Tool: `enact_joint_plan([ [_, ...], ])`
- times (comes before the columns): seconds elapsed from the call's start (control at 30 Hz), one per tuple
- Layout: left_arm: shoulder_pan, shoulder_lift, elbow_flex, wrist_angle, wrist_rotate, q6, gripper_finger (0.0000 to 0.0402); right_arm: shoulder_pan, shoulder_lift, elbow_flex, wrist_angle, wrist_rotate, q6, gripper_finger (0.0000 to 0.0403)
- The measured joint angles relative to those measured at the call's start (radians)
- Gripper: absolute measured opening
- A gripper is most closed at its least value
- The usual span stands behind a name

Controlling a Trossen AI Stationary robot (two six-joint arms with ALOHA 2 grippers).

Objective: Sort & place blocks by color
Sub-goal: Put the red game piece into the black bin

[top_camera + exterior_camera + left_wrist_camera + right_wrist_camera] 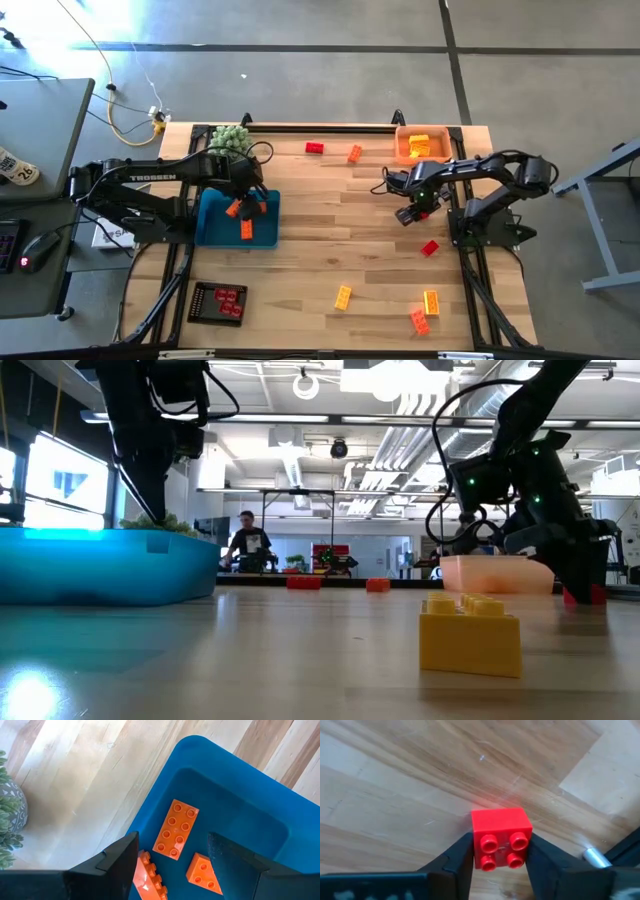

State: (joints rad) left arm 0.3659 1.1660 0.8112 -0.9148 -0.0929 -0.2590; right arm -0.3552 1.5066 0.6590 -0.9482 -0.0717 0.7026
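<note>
Blocks lie in several places on the wooden table (330,240). Right gripper (500,851) sits over the right part of the table, fingers pressed against both sides of a small red block (501,838), four studs facing the wrist camera, wood planks beyond it. In the high view this gripper (412,212) is in front of the orange tray (403,152) at the far right corner, which holds yellow blocks (419,146).

Left gripper (172,865) hangs over the blue tray (250,815) on the left side, jaws spread wide, nothing between them. In the tray: a long orange block (176,828), a smaller orange block (202,873), and a third orange block (149,876) at the edge of one finger; contact cannot be told.

Loose on the table, high view: a red block (314,148) and an orange block (354,153) near the far edge, another red block (430,247) near the right arm's base, a yellow block (343,296) and another yellow block (431,301) toward the near edge, an orange block (419,321) just beside the latter. Dark tray (197,300) at the near left holds red blocks (229,302). Green plant (229,138) stands beyond the blue tray. Low view: a person (247,543) in the room behind.
</note>
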Motion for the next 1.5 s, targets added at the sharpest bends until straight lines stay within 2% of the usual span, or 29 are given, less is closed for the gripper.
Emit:
enact_joint_plan([
  [0.1,0.000,0.000,0.000,0.000,0.000,0.001,0.0223,0.001,0.001,0.003,-0.003,0.000,0.007,0.0114],
  [0.3,0.000,0.000,0.000,0.000,0.003,0.001,0.0223,0.023,-0.012,0.017,-0.003,-0.015,0.022,0.0114],
  [0.53,0.000,0.000,0.000,0.002,0.003,-0.002,0.0223,0.088,-0.085,0.104,0.091,-0.015,0.101,0.0114],
  [0.83,0.000,0.000,0.000,0.002,0.004,0.000,0.0223,0.196,-0.121,0.282,0.119,0.089,0.154,0.0114],
  [1.13,0.000,0.000,0.000,0.002,0.004,0.000,0.0223,0.290,-0.122,0.490,0.125,0.240,0.154,0.0114],
  [1.37,0.000,0.000,0.000,0.073,0.013,0.001,0.0223,0.360,-0.122,0.533,0.226,0.270,0.154,0.0114],
  [1.5,-0.001,0.000,0.000,0.131,0.088,0.001,0.0223,0.405,-0.118,0.533,0.311,0.278,0.154,0.0114],
])
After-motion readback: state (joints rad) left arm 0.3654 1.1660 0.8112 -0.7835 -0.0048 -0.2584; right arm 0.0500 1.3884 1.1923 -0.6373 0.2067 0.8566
